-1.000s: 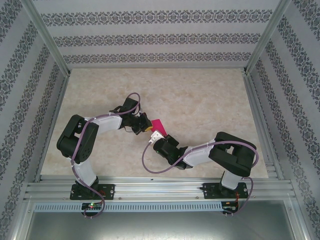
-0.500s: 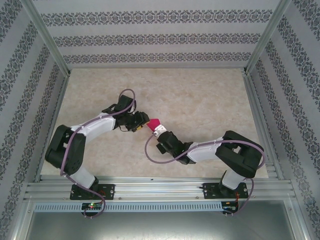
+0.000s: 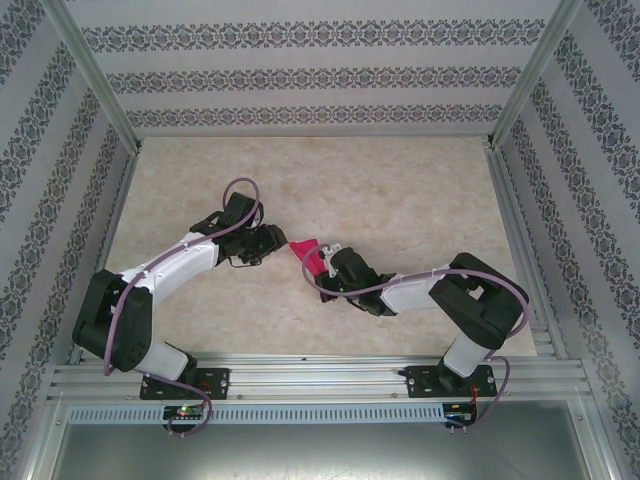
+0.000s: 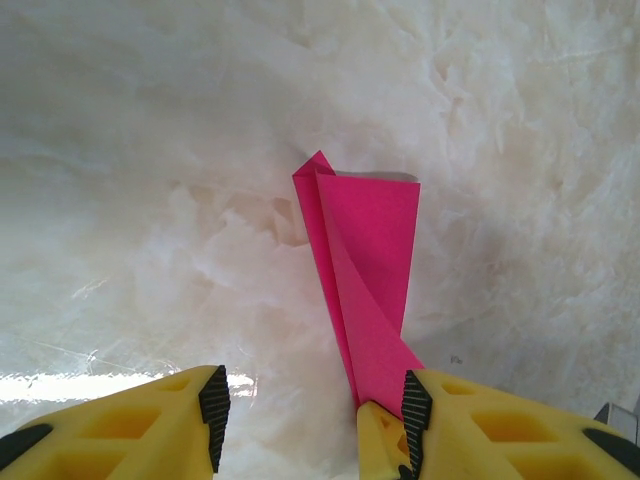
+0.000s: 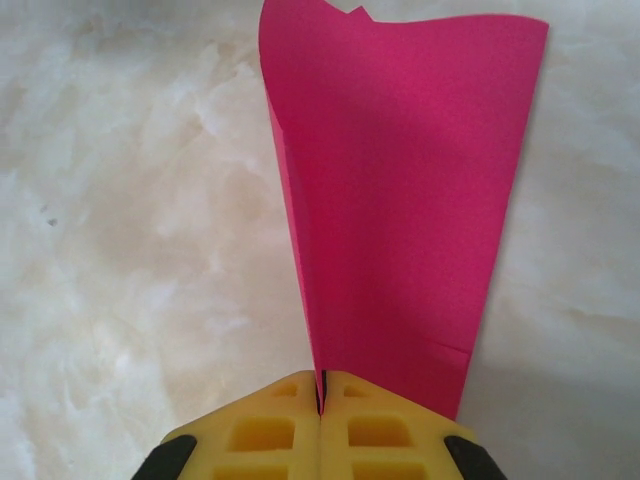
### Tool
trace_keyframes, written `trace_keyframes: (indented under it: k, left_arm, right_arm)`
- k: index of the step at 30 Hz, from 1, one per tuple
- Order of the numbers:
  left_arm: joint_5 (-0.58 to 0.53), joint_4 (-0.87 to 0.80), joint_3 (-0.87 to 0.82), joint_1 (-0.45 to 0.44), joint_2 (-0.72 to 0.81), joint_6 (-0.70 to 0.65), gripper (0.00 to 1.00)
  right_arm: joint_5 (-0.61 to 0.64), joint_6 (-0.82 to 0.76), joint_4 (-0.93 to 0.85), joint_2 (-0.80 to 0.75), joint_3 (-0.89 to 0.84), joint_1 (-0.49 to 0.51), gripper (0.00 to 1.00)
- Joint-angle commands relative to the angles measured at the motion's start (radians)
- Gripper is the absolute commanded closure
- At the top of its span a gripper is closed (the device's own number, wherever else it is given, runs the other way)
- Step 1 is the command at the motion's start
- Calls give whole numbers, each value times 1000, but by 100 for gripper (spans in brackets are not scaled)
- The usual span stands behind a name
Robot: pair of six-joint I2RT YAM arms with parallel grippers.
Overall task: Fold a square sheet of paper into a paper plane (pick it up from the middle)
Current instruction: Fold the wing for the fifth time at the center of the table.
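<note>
As right tool [image 5: 322, 385] pinches paper [image 5: 400, 200], left tool [image 4: 312, 400] gapes.

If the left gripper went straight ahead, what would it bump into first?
Probably the pink paper, standing just ahead, off toward one side of the open left gripper. Depth is hard to judge; it might slip past onto the table.

Far table [image 3: 400, 180] open; paper plane [image 3: 306, 251] blocks ctr.

Right gripper [image 5: 322, 388] clamped on narrow end of folded pink paper [image 5: 400, 200], above marbled table [image 5: 120, 250].
</note>
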State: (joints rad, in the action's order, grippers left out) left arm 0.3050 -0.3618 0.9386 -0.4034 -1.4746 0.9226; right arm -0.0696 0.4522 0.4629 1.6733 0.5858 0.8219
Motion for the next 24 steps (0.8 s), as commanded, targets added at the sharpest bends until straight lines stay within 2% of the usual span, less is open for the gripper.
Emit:
trace_keyframes:
  k: [1, 9, 13, 15, 19, 24]
  left_arm:
    - [-9, -30, -18, 14, 8, -19, 49]
    - [4, -20, -32, 14, 7, -22, 49]
    - [51, 50, -56, 14, 3, -18, 47]
    - [93, 79, -43, 13, -26, -5, 41]
    - [173, 152, -9, 12, -105, 43, 37]
    - [228, 161, 63, 10, -222, 75, 35]
  right_arm:
    - [-108, 108, 48, 31, -9, -26, 100]
    - [-279, 250, 120, 72, -26, -110, 100]
    - [-325, 275, 153, 65, -34, -129, 100]
    - [-307, 252, 139, 52, -35, -126, 100]
    - [-262, 183, 130, 31, -47, -114, 100]
    - [-125, 34, 30, -11, -30, -51, 100]
